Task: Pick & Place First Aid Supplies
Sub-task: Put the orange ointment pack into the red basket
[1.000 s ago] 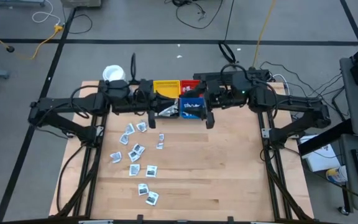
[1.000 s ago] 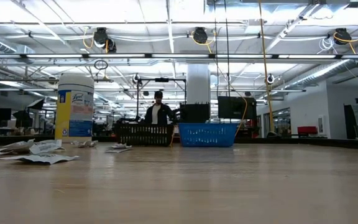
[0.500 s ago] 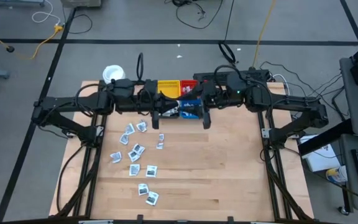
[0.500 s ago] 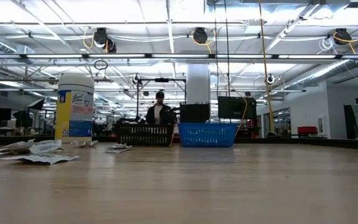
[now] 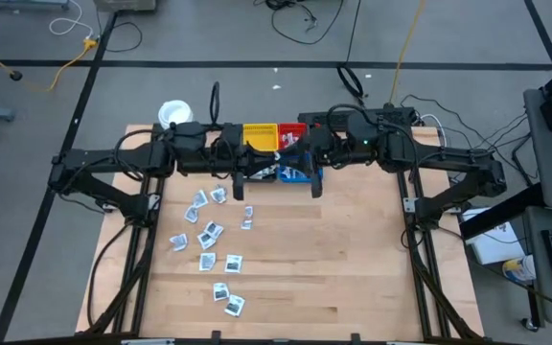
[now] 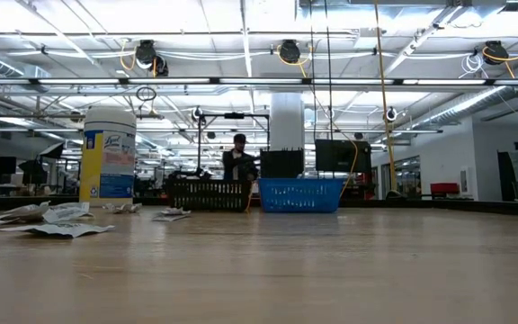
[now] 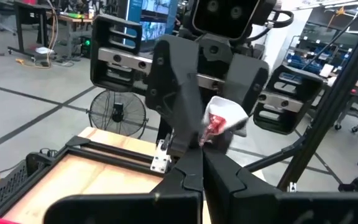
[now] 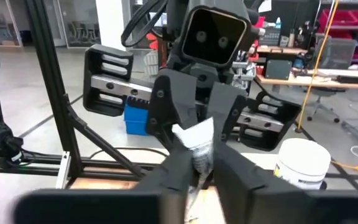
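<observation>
Far left, round jar: standing at the counter corner, outside the work; I leave it alone.

Left of centre, loose packets: scattered flat on the wood, each lying at its own angle, well apart from the bins. I judge most of the sorting is yet to do.

Left gripper: reached in to the middle, level above the bins. Its jaws are pressed together on the lower end of one packet, offering the free end to the other arm.

The packet: in the air between the two grippers, over the bin row and touching no bin. It is white with red marks and a little crumpled. Its long axis looks roughly upright, leaning slightly, with the broad faces turned toward the opposing jaws. I cannot be surer than that.

Bins: yellow bin and red bin sit side by side just behind the meeting point. I judge the transfer is staged here so the drop is short.

Right gripper: facing the left head-on, jaws narrow and laid on either face of the same packet. I read this as a handover, with release by the left as the next call.
</observation>
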